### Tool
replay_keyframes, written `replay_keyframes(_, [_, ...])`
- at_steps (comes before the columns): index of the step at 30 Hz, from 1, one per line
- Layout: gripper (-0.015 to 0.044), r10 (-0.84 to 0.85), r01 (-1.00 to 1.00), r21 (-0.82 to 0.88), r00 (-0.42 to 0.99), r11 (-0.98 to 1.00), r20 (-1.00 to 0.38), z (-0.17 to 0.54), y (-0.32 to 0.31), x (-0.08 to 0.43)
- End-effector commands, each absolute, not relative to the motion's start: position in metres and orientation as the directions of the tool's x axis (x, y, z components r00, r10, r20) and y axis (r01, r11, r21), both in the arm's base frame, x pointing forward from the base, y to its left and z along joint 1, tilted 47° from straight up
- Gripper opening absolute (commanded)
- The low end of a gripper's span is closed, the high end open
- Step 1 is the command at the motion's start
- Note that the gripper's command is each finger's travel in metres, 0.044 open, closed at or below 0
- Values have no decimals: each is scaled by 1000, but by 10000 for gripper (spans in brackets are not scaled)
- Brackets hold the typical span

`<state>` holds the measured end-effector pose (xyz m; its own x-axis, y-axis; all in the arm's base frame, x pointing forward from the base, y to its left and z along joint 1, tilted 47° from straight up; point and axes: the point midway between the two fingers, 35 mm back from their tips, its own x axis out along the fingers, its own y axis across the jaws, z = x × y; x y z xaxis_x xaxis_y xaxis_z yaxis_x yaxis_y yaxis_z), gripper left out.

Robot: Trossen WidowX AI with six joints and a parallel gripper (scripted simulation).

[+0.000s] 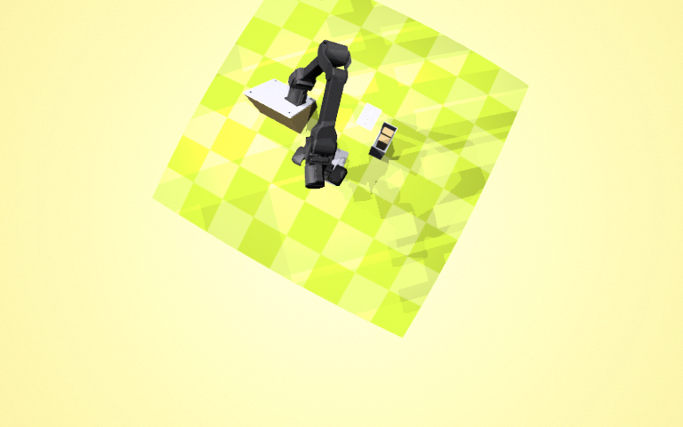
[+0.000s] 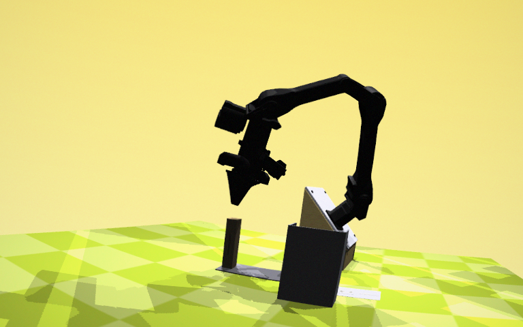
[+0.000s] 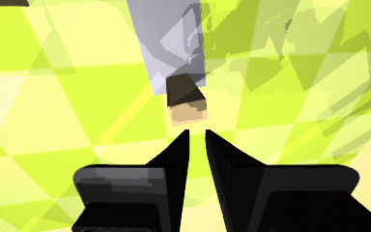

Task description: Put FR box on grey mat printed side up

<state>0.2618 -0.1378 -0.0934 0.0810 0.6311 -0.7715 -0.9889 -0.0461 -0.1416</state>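
At the far end of the grey mat (image 2: 258,272) (image 3: 166,39), away from the bin (image 2: 310,266) (image 1: 374,152), one brown box (image 2: 231,243) (image 3: 185,92) stands upright on its narrow end, near the mat's edge. Above it hangs the claw (image 2: 235,200) (image 3: 197,134), pointing down and slightly tilted, with a gap between its fingertips and the top of the box. The two black fingers stand close together, a narrow slot left between them, and they have hold of nothing. Whether the box on the mat is the one marked FR cannot be told: some faint dark marking shows on one upright side in the exterior view, too dim to read, and the box is not lying with a printed side up. Inside the bin, two boxes (image 1: 386,133) show their tan tops side by side, next to a dark vacant compartment. Near the bin, a white card (image 1: 367,116) (image 2: 358,293) with small, unreadable marks lies flat on the checkered green and yellow tabletop (image 1: 312,221) (image 2: 115,277). The black arm (image 1: 332,100) (image 2: 316,90) arches up from a white-topped, slanted mount (image 1: 271,92) (image 2: 319,200) and reaches over toward the standing box, apart from both it and the bin.
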Motion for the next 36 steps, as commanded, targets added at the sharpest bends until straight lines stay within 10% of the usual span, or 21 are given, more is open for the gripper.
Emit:
replay_keyframes(1, [0,636,-998,-44,66,51,-769,-96,-138,261])
replay_keyframes(36, [0,666,-459,589,6,665,-746,-104,-146,267])
